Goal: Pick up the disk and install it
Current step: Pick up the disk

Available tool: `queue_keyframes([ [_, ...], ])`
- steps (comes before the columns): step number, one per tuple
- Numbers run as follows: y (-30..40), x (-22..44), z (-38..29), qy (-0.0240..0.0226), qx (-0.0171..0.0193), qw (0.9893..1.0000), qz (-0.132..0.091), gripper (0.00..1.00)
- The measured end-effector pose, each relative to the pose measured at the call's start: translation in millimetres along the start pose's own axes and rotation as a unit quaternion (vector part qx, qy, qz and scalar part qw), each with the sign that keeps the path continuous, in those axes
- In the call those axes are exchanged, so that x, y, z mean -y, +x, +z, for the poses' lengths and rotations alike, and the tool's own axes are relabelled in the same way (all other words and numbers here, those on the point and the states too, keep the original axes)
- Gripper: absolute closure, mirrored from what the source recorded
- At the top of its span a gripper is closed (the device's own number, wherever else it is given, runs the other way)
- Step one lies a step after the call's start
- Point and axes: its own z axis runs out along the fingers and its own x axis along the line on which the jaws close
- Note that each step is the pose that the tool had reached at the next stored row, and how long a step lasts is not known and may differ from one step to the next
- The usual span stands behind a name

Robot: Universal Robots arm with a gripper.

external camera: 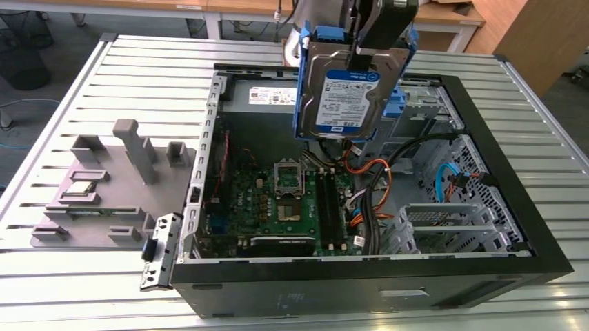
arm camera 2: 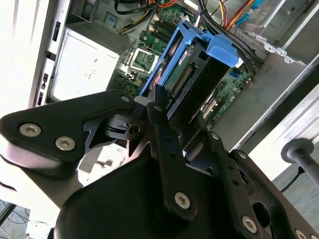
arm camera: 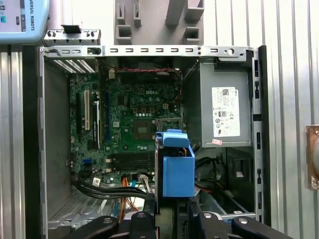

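**Above the open case: disk in the air, not seated**

- Gripper [external camera: 373, 41] is clamped on the disk [external camera: 348, 96], one dark finger lying down the labelled face. In the second wrist view the fingers [arm camera 2: 160, 107] pinch the thin body from both flat sides, gripper [arm camera 2: 177, 117] closed hard on it.
- Disk hangs on edge, slightly tilted, with the label towards the exterior camera and the blue bracket round its rim. We judge the grip at the upper end is chosen to leave the lower end free.
- Disk sits over the interior of the computer case [external camera: 515, 262] and touches nothing. It is clear of the walls and lifted off the cables [external camera: 368, 172], so nothing can snag.
- In the first wrist view we see the disk [arm camera: 178, 174] end-on, as a narrow blue block. It hangs just beside the power supply [arm camera: 224, 109], and the motherboard [arm camera: 134, 124] lies open beyond.
- Metal drive cage [external camera: 451, 224] stands near the case's front, on the exterior view's right. It looks vacant to us, though we cannot tell which bay is meant for the disk.
- Grey fixture tray [external camera: 101, 186] rests on the slatted table [external camera: 92, 289], right beside the case on the exterior view's left.
- Our reading: pick-up is done and installation is not. The disk is over the case, not in any slot.
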Motion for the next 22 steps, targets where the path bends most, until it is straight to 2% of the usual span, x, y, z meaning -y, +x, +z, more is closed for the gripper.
queue_keyframes([
  [11,15.2,0.7,-0.5,0.0000,0.0000,1.0000,0.000,0.65],
  [22,24.7,1.2,-0.8,0.0000,-0.0001,1.0000,0.000,0.65],
])
